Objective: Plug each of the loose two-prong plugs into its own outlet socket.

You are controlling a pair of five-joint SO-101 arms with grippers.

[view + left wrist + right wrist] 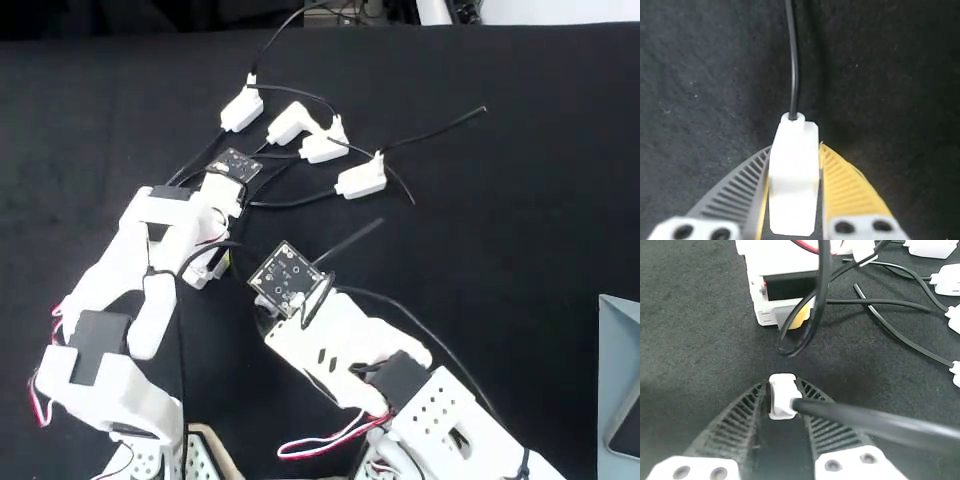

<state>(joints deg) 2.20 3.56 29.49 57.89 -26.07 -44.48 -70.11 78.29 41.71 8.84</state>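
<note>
Clamping a white plug (794,180), the left jaws hang over the black bench (700,75); the right jaws grip a second plug (781,401) close beside them.

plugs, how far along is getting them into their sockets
Done: four mated pairs that I can see. In hand: the left gripper is shut on a white connector, the right gripper on a smaller connector. Left: only the pair in the grippers.
</note>
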